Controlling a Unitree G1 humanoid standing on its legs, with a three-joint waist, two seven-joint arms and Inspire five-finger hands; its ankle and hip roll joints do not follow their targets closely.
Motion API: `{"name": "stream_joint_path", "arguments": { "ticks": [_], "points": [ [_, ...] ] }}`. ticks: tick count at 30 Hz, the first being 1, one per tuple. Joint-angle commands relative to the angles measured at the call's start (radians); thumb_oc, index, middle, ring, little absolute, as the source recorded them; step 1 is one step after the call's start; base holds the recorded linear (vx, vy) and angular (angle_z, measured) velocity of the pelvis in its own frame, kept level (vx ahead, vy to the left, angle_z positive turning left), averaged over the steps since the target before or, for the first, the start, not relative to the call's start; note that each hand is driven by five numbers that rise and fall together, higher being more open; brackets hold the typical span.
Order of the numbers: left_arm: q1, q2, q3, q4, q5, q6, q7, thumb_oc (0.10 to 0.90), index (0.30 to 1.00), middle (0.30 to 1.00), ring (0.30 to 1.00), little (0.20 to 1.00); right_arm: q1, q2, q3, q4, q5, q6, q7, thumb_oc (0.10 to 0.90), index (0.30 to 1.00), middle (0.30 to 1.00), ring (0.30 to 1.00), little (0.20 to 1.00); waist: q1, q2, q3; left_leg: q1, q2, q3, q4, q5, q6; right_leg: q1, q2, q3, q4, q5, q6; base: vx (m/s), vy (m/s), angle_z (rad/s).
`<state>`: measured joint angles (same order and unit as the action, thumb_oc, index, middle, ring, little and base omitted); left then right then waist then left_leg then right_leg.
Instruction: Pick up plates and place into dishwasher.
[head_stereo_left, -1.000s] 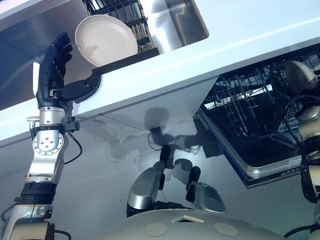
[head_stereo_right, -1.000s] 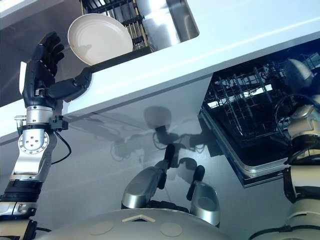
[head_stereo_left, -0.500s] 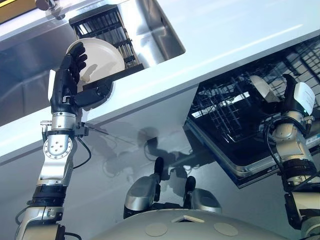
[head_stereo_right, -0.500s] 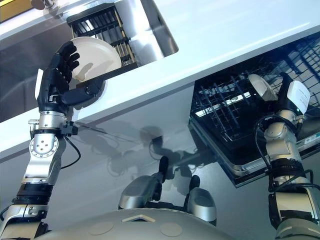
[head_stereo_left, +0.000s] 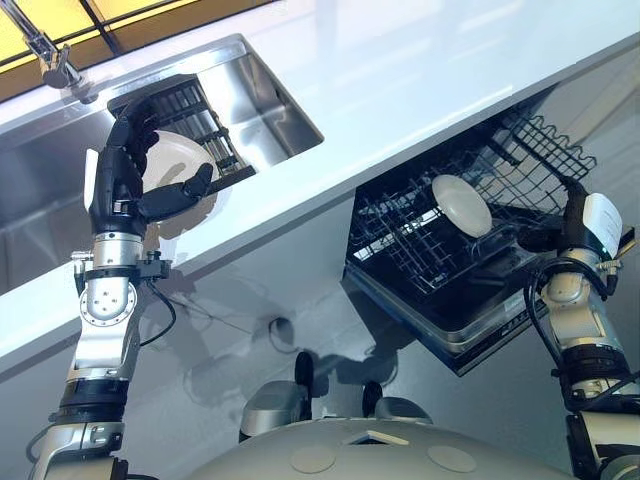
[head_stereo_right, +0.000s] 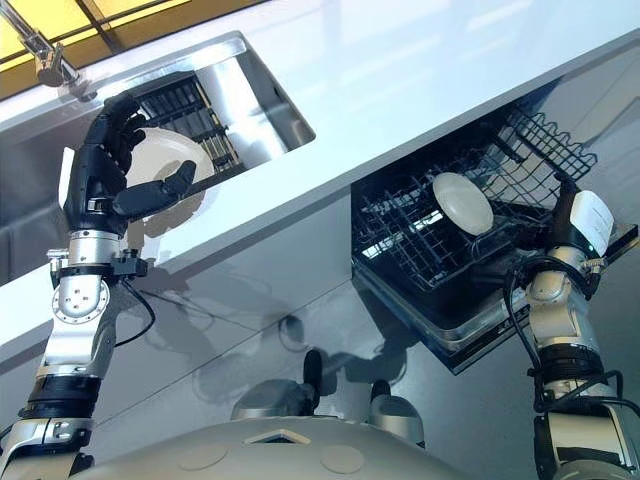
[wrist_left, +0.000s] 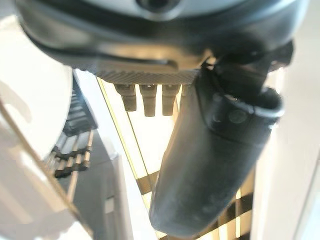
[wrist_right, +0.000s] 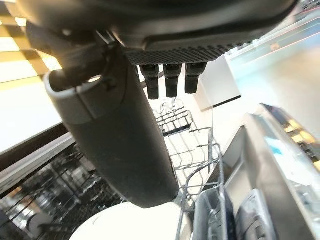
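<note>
the left hand (head_stereo_left: 125, 185) has its fingers and thumb open beside a cream plate (head_stereo_left: 178, 172) at the sink (head_stereo_left: 262, 110) rack in the worktop (head_stereo_left: 420, 70); the right hand (head_stereo_left: 585, 225), fingers relaxed apart, sits just beside a second plate (head_stereo_left: 462, 205) standing in the dishwasher rack (head_stereo_left: 420, 240)

Bright daylight, countertop (head_stereo_left: 420, 80) glare, blurred wrist views

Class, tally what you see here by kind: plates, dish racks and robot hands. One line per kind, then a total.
Plates: 2 (plate at the sink, plate in the dishwasher)
Dish racks: 2 (sink rack, dishwasher rack)
Robot hands: 2 (left hand, right hand)
Total: 6
</note>
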<state>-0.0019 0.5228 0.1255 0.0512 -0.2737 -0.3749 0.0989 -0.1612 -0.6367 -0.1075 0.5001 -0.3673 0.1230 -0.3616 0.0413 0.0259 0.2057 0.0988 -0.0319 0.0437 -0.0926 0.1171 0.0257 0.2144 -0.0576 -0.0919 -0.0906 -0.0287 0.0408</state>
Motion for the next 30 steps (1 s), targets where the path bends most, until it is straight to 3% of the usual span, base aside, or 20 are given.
{"name": "stream_joint_path", "arguments": {
  "ticks": [1,5,7,9,10,12,15,18,19,20,21,24,27,30],
  "points": [
    [-0.037,0.027,0.055,-0.002,0.009,-0.119,0.016,0.800,0.900,0.900,0.900,0.900,-0.034,-0.069,-0.064,-0.086,0.047,-0.075,-0.086,0.800,0.900,0.900,0.900,0.900,0.001,0.005,-0.132,0.065,-0.028,0.023,0.005,-0.170,-0.014,-0.076,0.035,-0.053,0.030,-0.006,0.050,-0.03,0.039,-0.11],
    [-0.030,0.025,0.072,0.013,0.058,-0.116,0.029,0.800,0.900,0.900,0.900,0.900,-0.008,-0.047,-0.084,-0.091,0.126,-0.112,-0.039,0.800,0.900,0.900,0.900,0.900,-0.006,0.003,-0.138,0.069,-0.028,0.027,0.005,-0.175,-0.013,-0.074,0.033,-0.043,0.022,0.000,0.053,-0.03,0.040,-0.06],
    [-0.022,0.027,0.087,0.022,0.113,-0.103,0.041,0.800,0.900,0.900,0.900,0.900,0.013,-0.021,-0.094,-0.101,0.205,-0.167,0.019,0.800,0.900,0.900,0.900,0.900,-0.010,0.004,-0.139,0.070,-0.028,0.032,0.005,-0.176,-0.012,-0.075,0.032,-0.043,0.021,0.001,0.054,-0.03,0.044,-0.03],
    [-0.001,0.054,0.130,0.039,0.238,-0.081,0.081,0.800,0.900,0.900,0.900,0.900,0.070,0.050,-0.105,-0.176,0.461,-0.263,0.234,0.800,0.900,0.900,0.900,0.900,-0.025,0.007,-0.140,0.071,-0.025,0.043,0.005,-0.178,-0.011,-0.079,0.029,-0.047,0.022,0.003,0.055,-0.03,0.051,-0.15],
    [0.000,0.057,0.130,0.042,0.245,-0.082,0.088,0.800,0.900,0.900,0.900,0.900,0.075,0.054,-0.106,-0.180,0.465,-0.266,0.245,0.800,0.900,0.900,0.900,0.900,-0.026,0.006,-0.141,0.071,-0.025,0.044,0.005,-0.178,-0.011,-0.080,0.028,-0.047,0.023,0.003,0.055,-0.02,0.046,-0.20],
    [0.005,0.094,0.167,0.086,0.314,-0.060,0.126,0.800,0.900,0.900,0.900,0.900,0.116,0.096,-0.114,-0.203,0.584,-0.349,0.350,0.800,0.900,0.900,0.900,0.900,-0.042,0.009,-0.143,0.070,-0.023,0.057,0.005,-0.180,-0.011,-0.087,0.027,-0.048,0.024,0.005,0.058,-0.02,0.035,-0.19],
    [-0.006,0.143,0.203,0.145,0.346,0.003,0.174,0.800,0.900,0.900,0.900,0.900,0.154,0.151,-0.109,-0.256,0.653,-0.452,0.398,0.800,0.900,0.900,0.900,0.900,-0.065,0.019,-0.147,0.070,-0.023,0.070,0.005,-0.183,-0.008,-0.098,0.027,-0.038,0.027,0.005,0.059,-0.02,0.056,-0.12],
    [-0.019,0.182,0.229,0.201,0.373,0.054,0.221,0.800,0.900,0.900,0.900,0.900,0.173,0.189,-0.087,-0.321,0.644,-0.533,0.391,0.800,0.900,0.900,0.900,0.900,-0.087,0.032,-0.150,0.069,-0.024,0.085,0.005,-0.185,-0.002,-0.107,0.029,-0.023,0.032,0.002,0.059,-0.01,0.069,-0.11],
    [-0.022,0.202,0.236,0.223,0.399,0.078,0.246,0.800,0.900,0.900,0.900,0.900,0.182,0.198,-0.074,-0.355,0.566,-0.593,0.358,0.800,0.900,0.900,0.900,0.900,-0.097,0.038,-0.151,0.068,-0.026,0.094,0.005,-0.185,0.001,-0.112,0.031,-0.017,0.035,0.000,0.059,0.00,0.062,-0.29],
    [-0.023,0.210,0.239,0.231,0.404,0.086,0.250,0.800,0.900,0.900,0.900,0.900,0.186,0.200,-0.066,-0.369,0.552,-0.599,0.344,0.800,0.900,0.900,0.900,0.900,-0.100,0.039,-0.151,0.068,-0.026,0.097,0.005,-0.186,0.002,-0.114,0.031,-0.015,0.036,0.000,0.059,0.00,0.085,-0.33],
    [-0.025,0.234,0.244,0.257,0.442,0.128,0.272,0.800,0.900,0.900,0.900,0.900,0.195,0.198,-0.048,-0.409,0.469,-0.672,0.307,0.800,0.900,0.900,0.900,0.900,-0.112,0.047,-0.151,0.069,-0.029,0.105,0.005,-0.186,0.007,-0.118,0.033,-0.007,0.039,-0.001,0.059,0.00,0.080,-0.28],
    [-0.030,0.279,0.242,0.314,0.491,0.174,0.307,0.800,0.900,0.900,0.900,0.900,0.201,0.173,-0.015,-0.477,0.352,-0.760,0.269,0.800,0.900,0.900,0.900,0.900,-0.126,0.059,-0.153,0.069,-0.035,0.119,0.006,-0.186,0.014,-0.125,0.034,0.011,0.044,-0.003,0.059,0.01,0.086,-0.20],
    [-0.041,0.308,0.238,0.366,0.493,0.198,0.320,0.800,0.900,0.900,0.900,0.900,0.198,0.150,0.030,-0.511,0.306,-0.809,0.280,0.800,0.900,0.900,0.900,0.900,-0.132,0.068,-0.154,0.068,-0.039,0.130,0.009,-0.186,0.018,-0.131,0.032,0.023,0.051,-0.004,0.062,0.02,0.067,-0.22],
    [-0.065,0.325,0.228,0.408,0.481,0.214,0.319,0.800,0.900,0.900,0.900,0.900,0.197,0.136,0.084,-0.515,0.290,-0.808,0.344,0.800,0.900,0.900,0.900,0.900,-0.134,0.074,-0.156,0.064,-0.043,0.134,0.012,-0.186,0.021,-0.137,0.031,0.029,0.059,-0.007,0.063,0.01,0.056,-0.15]
  ]
}}
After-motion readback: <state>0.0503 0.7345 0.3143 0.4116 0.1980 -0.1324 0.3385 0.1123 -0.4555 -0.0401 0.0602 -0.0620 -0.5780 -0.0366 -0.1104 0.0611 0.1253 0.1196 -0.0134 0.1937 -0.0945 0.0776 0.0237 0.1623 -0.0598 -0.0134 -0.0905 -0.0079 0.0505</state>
